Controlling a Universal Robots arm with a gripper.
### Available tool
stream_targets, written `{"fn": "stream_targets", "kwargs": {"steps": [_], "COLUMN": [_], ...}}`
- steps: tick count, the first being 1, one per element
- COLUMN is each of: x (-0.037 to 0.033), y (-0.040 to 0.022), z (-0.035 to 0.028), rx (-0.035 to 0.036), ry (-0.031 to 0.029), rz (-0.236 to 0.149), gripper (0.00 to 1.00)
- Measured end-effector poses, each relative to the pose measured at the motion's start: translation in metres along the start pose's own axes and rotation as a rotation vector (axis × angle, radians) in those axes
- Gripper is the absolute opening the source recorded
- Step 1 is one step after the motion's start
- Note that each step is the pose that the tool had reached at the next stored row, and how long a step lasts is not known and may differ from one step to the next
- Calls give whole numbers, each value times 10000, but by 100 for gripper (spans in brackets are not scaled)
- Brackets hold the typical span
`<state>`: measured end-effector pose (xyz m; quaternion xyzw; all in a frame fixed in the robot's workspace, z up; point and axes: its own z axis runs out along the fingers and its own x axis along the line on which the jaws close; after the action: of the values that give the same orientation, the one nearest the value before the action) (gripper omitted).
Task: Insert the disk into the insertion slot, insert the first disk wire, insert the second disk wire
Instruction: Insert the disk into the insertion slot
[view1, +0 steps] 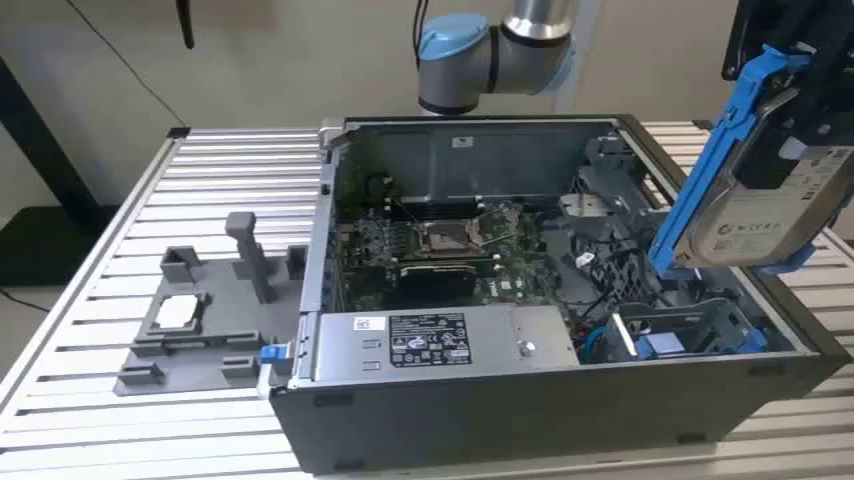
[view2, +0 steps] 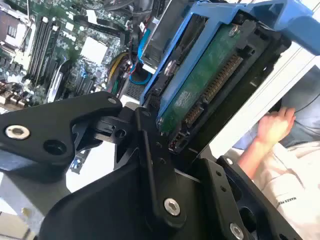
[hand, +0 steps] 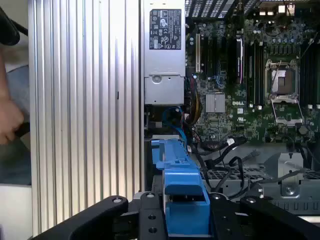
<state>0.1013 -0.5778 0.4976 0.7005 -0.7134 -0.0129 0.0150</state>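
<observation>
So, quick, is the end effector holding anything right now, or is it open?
End effector: closed, gripping the disk by its blue carrier.

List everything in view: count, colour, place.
disk: one, silver-grey in blue carrier, held above the case at the exterior view's right
insertion slot: one, dark grey with blue tabs, inside the case under the disk
case: one, dark grey, open, on the table
motherboard: one, green, inside the case
power-supply box: one, silver, inside the case, next to the slot
cables: several, black and blue, beside the slot
fixture: one, grey, on the table at the exterior view's left
chip: one, silver, on the fixture
table: one, silver, slatted, under everything
hand: one, a person's, beside the table
arm: one, grey and blue, behind the case
gripper: one, black, shut on the disk
</observation>
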Motion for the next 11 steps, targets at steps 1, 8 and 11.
{"fn": "stream_targets", "kwargs": {"steps": [1, 8, 11], "x": [0, -2, -2], "y": [0, -5, -11], "z": [0, 15, 23], "rx": [0, 0, 0], "ry": [1, 0, 3], "rz": [0, 0, -1], "gripper": [33, 33, 33]}}
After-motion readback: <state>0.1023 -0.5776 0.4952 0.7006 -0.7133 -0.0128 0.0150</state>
